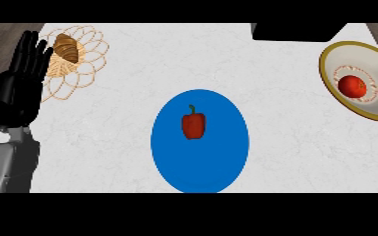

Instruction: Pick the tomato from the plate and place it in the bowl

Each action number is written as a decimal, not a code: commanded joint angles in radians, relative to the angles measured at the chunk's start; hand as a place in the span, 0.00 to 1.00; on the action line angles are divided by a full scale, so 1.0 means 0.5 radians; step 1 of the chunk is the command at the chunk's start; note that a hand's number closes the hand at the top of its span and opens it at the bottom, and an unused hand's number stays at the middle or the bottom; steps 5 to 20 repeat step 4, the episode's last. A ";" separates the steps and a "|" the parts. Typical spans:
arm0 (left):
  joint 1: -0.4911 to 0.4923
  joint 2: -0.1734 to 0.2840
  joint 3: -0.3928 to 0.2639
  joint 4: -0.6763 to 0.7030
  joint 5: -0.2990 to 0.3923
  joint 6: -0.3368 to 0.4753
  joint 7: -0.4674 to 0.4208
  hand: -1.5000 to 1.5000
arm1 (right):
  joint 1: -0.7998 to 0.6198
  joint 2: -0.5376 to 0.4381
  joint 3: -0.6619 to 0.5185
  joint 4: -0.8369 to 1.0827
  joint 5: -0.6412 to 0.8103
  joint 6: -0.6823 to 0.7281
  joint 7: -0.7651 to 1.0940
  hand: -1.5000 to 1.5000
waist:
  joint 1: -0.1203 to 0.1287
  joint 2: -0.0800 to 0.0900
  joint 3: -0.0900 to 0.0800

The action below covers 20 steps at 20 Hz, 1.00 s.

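A red tomato (353, 85) lies inside the cream bowl (334, 75) with a dark gold rim at the right edge of the head view. A blue plate (221, 165) sits in the middle of the counter and carries a red bell pepper (193, 124) with a green stem. My left hand (22, 77) stands at the far left edge, fingers straight and pointing up, holding nothing, far from both plate and bowl. My right hand does not show.
A woven wire basket (81, 72) at the upper left holds a brown croissant (66, 47), just right of my left hand. A black object (295, 31) sits at the counter's far edge, upper right. White marbled counter surrounds the plate.
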 commanded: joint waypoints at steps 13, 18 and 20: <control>-0.002 0.015 0.036 -0.004 0.020 0.007 0.010 0.50 | 0.157 -0.115 -0.079 0.007 -0.077 0.211 -0.074 0.00 | -0.008 0.005 0.011; -0.002 0.015 0.036 -0.004 0.020 0.007 0.010 0.50 | 0.157 -0.115 -0.079 0.007 -0.077 0.211 -0.074 0.00 | -0.008 0.005 0.011; -0.002 0.015 0.036 -0.004 0.020 0.007 0.010 0.50 | 0.157 -0.115 -0.079 0.007 -0.077 0.211 -0.074 0.00 | -0.008 0.005 0.011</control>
